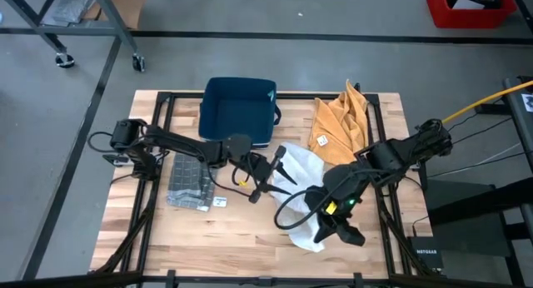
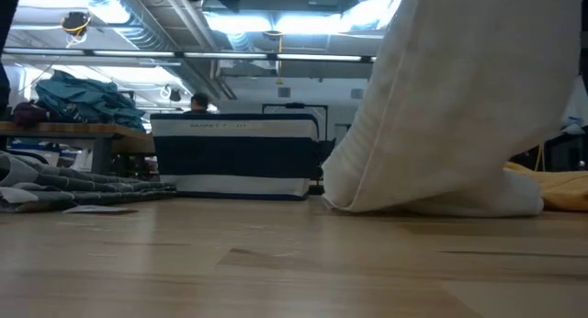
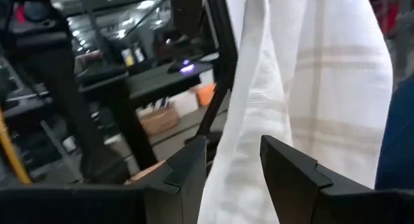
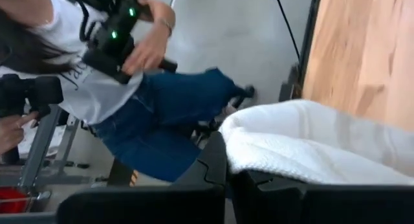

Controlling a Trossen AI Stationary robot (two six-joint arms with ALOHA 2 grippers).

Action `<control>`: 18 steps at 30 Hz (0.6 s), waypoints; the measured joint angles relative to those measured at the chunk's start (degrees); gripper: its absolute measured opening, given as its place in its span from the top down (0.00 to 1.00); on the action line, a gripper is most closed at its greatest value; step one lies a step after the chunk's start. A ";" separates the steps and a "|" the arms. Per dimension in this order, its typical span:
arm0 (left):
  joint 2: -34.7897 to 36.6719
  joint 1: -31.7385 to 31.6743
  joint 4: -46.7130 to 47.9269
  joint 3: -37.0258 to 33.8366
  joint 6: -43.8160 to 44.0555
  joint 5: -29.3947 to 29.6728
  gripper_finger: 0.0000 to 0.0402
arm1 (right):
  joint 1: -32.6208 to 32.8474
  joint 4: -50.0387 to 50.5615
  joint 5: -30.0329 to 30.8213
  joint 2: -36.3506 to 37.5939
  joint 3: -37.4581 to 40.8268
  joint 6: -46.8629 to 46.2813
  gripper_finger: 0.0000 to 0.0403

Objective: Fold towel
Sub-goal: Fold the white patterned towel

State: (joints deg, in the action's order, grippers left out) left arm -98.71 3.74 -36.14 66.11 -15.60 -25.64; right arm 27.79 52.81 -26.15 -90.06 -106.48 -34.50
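Towel [image 1: 304, 176] mid-table, bin [image 1: 237, 111] behind, folded stack [image 1: 188, 181] left (flat)

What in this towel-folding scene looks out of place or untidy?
The white towel is bunched and partly lifted rather than spread flat, pinched by the right pincer near the table's front edge. An orange cloth lies crumpled at the back right. The grey towels look neatly stacked.

The white towel [image 2: 459, 107] runs off the low view's top, seemingly lifted.

My two arms matte black, jointed tubular links, loose black cables looped along both, green LED lit on right arm [image 1: 346, 203] wrist, left gripper [image 3: 233, 179] fingers [image 3: 294, 179] flat, angular, dark plastic
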 joint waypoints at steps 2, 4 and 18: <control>-0.65 0.14 -1.51 0.11 0.50 -1.79 0.66 | -0.02 -3.30 0.09 -0.49 0.00 0.06 0.99; -1.10 0.56 -1.75 0.40 0.50 -2.53 0.66 | -0.04 -5.15 0.32 -0.66 0.00 0.24 0.99; -1.28 4.12 -3.12 0.55 -1.49 -12.82 0.66 | -0.51 -13.94 1.72 -3.57 0.00 0.61 0.99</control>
State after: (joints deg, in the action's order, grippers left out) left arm -99.98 7.86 -39.26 66.65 -17.08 -38.46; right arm 27.27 38.87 -24.43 -93.63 -106.48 -33.89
